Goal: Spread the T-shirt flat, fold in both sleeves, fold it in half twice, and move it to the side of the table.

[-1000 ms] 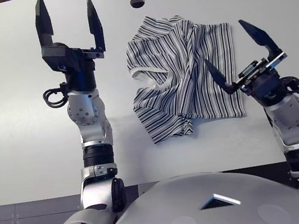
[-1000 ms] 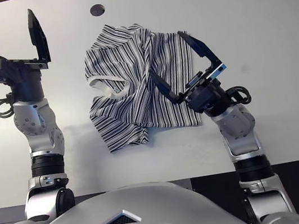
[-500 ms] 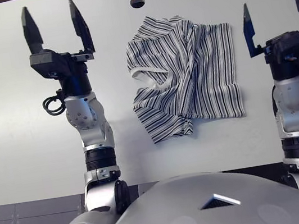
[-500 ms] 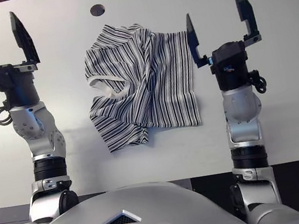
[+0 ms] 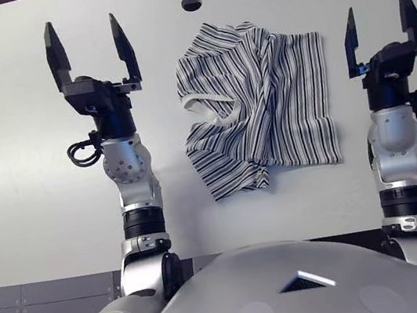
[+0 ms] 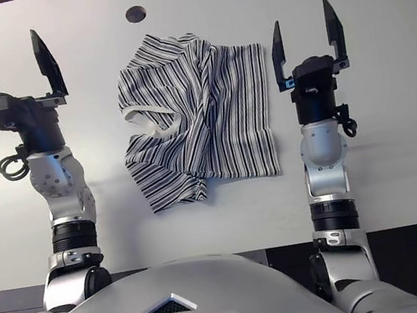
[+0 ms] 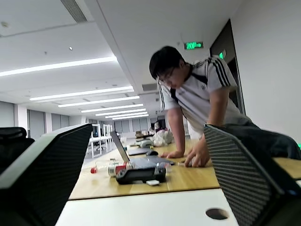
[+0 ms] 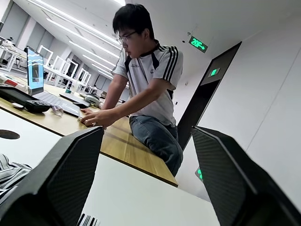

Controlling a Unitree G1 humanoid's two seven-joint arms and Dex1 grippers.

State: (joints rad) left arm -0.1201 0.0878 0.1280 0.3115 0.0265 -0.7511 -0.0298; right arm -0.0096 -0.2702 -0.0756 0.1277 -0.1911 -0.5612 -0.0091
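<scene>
Two splayed hands (image 5: pixel 82 29) (image 5: pixel 376 4), T-shirt (image 5: pixel 263 100) between

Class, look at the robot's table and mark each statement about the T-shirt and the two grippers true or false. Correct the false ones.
1. The T-shirt lies rumpled on the table, not spread flat. True.
2. The left gripper is shut on a sleeve. False: it is open, holds nothing and stands apart from the T-shirt.
3. The right gripper is open and does not touch the T-shirt. True.
4. The T-shirt is plain white. False: it has dark and white stripes.
5. A round hole in the table lies just beyond the T-shirt's far edge. True.
</scene>
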